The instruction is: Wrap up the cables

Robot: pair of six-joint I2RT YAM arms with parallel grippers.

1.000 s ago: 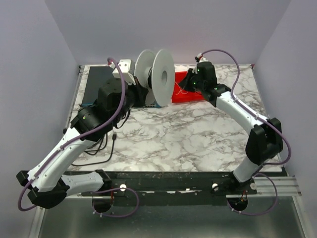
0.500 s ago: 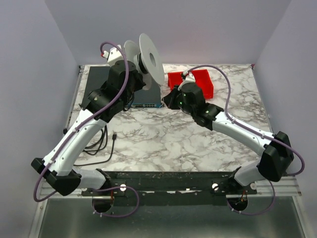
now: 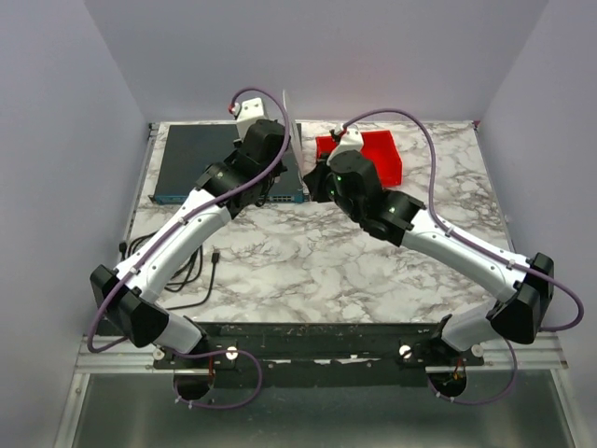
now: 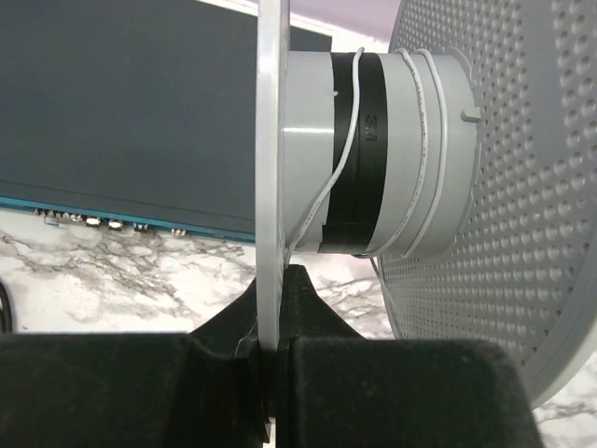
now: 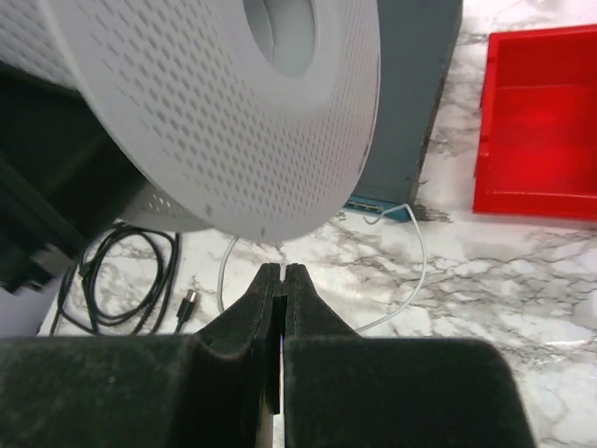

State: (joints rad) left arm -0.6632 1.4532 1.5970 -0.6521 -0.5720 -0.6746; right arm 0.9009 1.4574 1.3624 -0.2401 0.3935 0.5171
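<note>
Close under its wrist camera, the right gripper (image 5: 281,280) showed its jaws pressed flat together. Whether the cable (image 5: 422,247) was pinched between them could not be made out; only a faint pale line showed in the seam. Just beyond the fingertips, a loose curve of that thin white wire hung above the marble surface (image 5: 485,308) and ran up toward the spool (image 4: 308,140).

The left gripper (image 4: 271,317) was clamped on the edge of the spool's thin near flange and held it off the surface. A few turns of wire already sat on the hub, with one strand crossing the black band at a slant.

I judged the wire to be very light, limp and smooth. It would slip through a slack pinch, kink if bent sharply, and slide off the hub unless kept gently taut. The best hold looked to be on the free run a little way from the hub, leaving enough length to guide each turn between the flanges. The spool seemed rigid and light, so an edge grip would do, though it could pivot in the jaws.

Farther off lay the black cords (image 5: 121,280), a dark box (image 4: 121,103) and a red tray (image 5: 536,121). From overhead the spool appeared edge-on, with the wire too fine to see. Its free end and the far side of the hub were hidden in every view.
</note>
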